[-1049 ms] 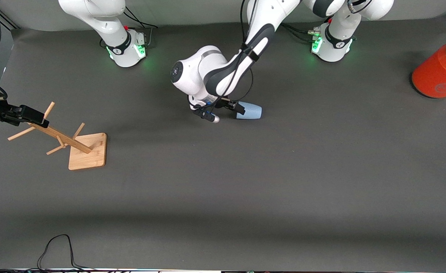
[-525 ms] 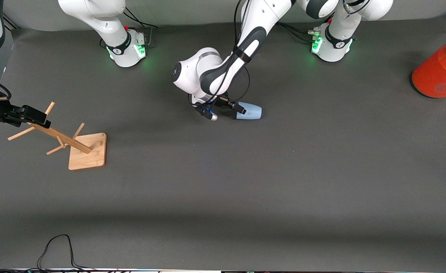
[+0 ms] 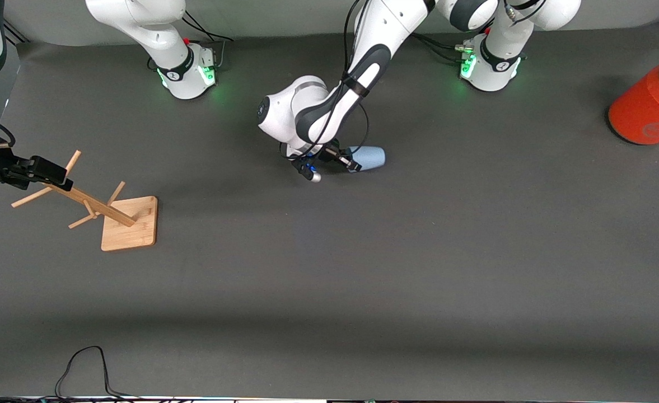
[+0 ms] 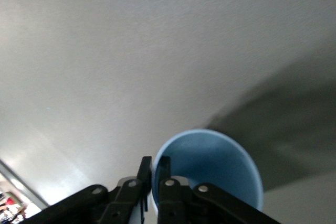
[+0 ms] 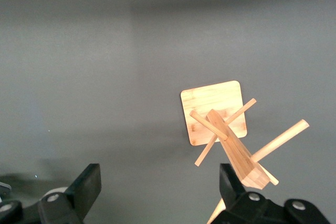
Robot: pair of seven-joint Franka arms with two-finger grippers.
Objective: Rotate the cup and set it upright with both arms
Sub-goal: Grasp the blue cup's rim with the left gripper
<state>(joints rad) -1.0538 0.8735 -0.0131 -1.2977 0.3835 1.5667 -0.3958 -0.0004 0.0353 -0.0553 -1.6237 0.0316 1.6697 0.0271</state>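
The pale-blue cup (image 3: 369, 158) is on its side at the middle of the table, rim toward the right arm's end. My left gripper (image 3: 351, 163) is shut on the cup's rim. In the left wrist view one finger sits inside the cup (image 4: 210, 166) and the other outside, and the left gripper (image 4: 154, 163) pinches the wall. I cannot tell whether the cup touches the table. My right gripper (image 3: 55, 174) waits open and empty over the top of the wooden rack; in the right wrist view the right gripper (image 5: 160, 182) has its fingers wide apart.
A wooden peg rack (image 3: 129, 224) on a square base stands at the right arm's end and shows in the right wrist view (image 5: 215, 111). A large orange can (image 3: 648, 106) stands at the left arm's end. A black cable (image 3: 83, 364) lies near the front edge.
The left gripper has closed in on the cup's rim, and the cup has shifted slightly toward the arm bases. The right arm has hardly moved.
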